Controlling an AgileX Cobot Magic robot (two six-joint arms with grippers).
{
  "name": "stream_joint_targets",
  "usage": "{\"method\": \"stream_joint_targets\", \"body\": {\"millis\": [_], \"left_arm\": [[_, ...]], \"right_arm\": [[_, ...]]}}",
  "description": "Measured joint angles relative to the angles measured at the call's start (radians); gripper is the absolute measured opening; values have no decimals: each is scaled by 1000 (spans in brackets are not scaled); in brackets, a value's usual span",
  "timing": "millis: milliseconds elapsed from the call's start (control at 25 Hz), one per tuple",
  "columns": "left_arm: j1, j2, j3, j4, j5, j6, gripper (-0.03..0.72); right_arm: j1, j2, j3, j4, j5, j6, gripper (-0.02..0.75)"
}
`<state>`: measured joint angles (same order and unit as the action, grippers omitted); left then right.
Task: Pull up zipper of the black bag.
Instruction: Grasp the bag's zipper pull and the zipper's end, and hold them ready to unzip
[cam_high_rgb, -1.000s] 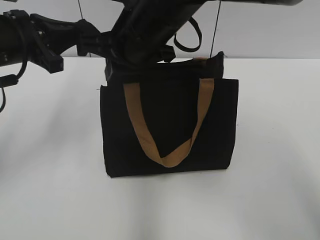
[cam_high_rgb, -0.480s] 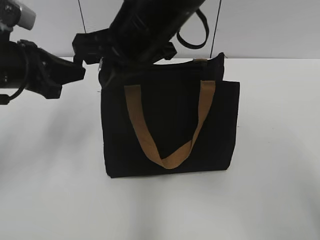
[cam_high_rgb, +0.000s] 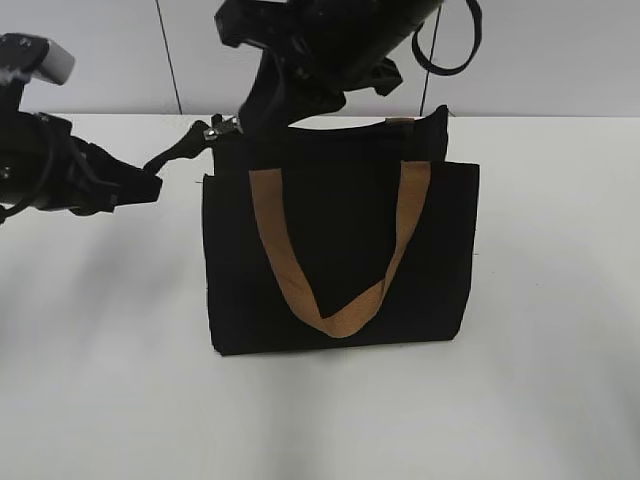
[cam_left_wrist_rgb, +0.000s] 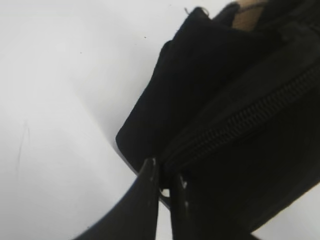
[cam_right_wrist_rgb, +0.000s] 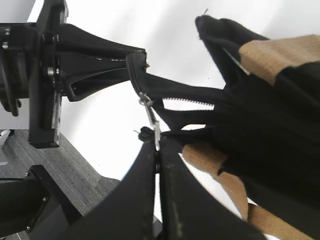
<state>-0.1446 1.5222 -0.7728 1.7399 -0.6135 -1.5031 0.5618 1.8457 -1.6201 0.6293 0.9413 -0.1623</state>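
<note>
The black bag (cam_high_rgb: 340, 250) stands upright on the white table with a tan handle (cam_high_rgb: 335, 315) hanging down its front. The zipper (cam_right_wrist_rgb: 192, 102) runs along its top edge, and its teeth look parted near the left end. My right gripper (cam_right_wrist_rgb: 157, 146) is shut on the silver pull tab (cam_right_wrist_rgb: 154, 125) and reaches down from above at the bag's top left corner (cam_high_rgb: 240, 120). My left gripper (cam_high_rgb: 150, 178) is shut on the black fabric tail (cam_right_wrist_rgb: 165, 90) at the zipper's end and holds it taut to the left. It also shows in the left wrist view (cam_left_wrist_rgb: 164, 175).
The white table (cam_high_rgb: 540, 380) extends around the bag, with a pale wall behind it. A black cable loop (cam_high_rgb: 445, 45) hangs from the right arm above the bag. The left arm's body (cam_high_rgb: 40, 165) sits low at the far left.
The right arm has lifted a little at the bag's left corner, its gripper shut on the pull tab. The left arm has dropped and drawn back left, stretching the black tail out from the bag.
</note>
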Motion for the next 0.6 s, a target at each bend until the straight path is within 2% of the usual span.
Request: {"method": "stream_joint_targets", "body": {"millis": [320, 600], "left_arm": [[35, 0, -1, 0, 0, -7, 19], [39, 0, -1, 0, 7, -7, 19]], "right_arm": [[-66, -39, 0, -78, 49, -6, -15], [-132, -79, 0, -236, 168, 5, -15]]}}
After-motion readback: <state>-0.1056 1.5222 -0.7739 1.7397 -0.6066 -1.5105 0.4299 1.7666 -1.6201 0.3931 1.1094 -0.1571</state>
